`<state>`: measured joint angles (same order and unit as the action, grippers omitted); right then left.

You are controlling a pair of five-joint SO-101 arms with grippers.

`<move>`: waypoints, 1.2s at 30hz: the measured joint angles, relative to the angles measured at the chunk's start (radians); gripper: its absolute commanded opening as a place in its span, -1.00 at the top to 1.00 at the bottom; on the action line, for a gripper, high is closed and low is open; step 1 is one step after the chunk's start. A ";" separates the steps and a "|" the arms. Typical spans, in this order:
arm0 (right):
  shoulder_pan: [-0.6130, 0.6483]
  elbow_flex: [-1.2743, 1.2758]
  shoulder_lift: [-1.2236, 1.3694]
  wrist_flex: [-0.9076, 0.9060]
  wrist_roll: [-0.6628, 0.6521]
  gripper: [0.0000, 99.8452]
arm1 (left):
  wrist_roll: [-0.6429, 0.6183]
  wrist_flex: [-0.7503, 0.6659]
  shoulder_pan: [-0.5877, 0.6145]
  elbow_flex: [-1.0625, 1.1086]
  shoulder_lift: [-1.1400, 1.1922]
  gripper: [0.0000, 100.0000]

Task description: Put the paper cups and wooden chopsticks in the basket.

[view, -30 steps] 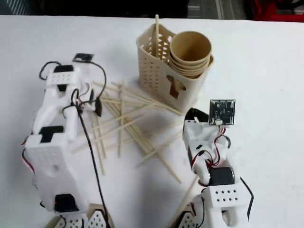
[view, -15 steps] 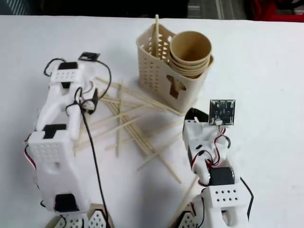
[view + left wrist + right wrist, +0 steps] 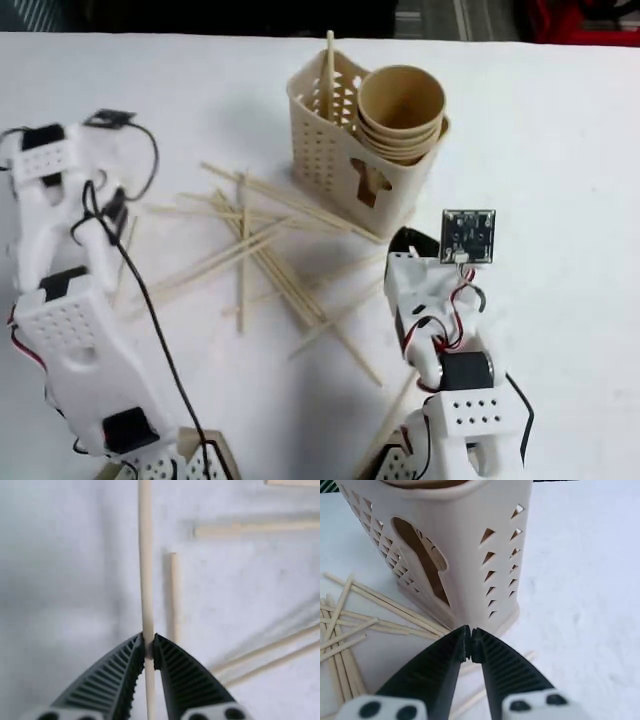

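The cream plastic basket [image 3: 330, 165] stands at the back of the white table with a stack of paper cups [image 3: 402, 105] and one upright chopstick [image 3: 330, 65] inside. Several wooden chopsticks [image 3: 262, 262] lie scattered in front of it. My left gripper [image 3: 149, 647] is shut on one chopstick [image 3: 145, 555], just above the table at the far left, with the left arm [image 3: 60, 210] beside the pile. My right gripper [image 3: 470, 642] is shut with nothing in it, close to the foot of the basket [image 3: 470, 545]. More chopsticks [image 3: 340, 630] lie beside it.
The right arm [image 3: 450, 350] stands in front of the basket, with a chopstick [image 3: 385, 425] lying under its base. Open white table lies to the right of the basket and at the back left.
My left arm has swung left, away from the pile, with a chopstick in its gripper. Some loose sticks in the pile have shifted. The right arm has kept still.
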<state>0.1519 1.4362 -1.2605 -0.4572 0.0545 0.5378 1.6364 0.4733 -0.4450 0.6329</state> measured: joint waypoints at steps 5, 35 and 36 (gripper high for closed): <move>0.000 0.000 0.000 0.000 0.000 0.96 | 0.037 0.129 0.012 -0.190 0.000 0.95; 0.000 0.028 -0.002 0.006 0.003 0.96 | -0.404 -0.388 -0.601 -0.341 -0.559 0.95; 0.000 0.028 -0.002 0.006 0.003 0.96 | -0.427 -0.427 -0.620 -0.341 -0.559 0.95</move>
<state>0.1519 1.4638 -1.2620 -0.4511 0.0575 0.1112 1.2098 -0.1465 -0.7856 0.0744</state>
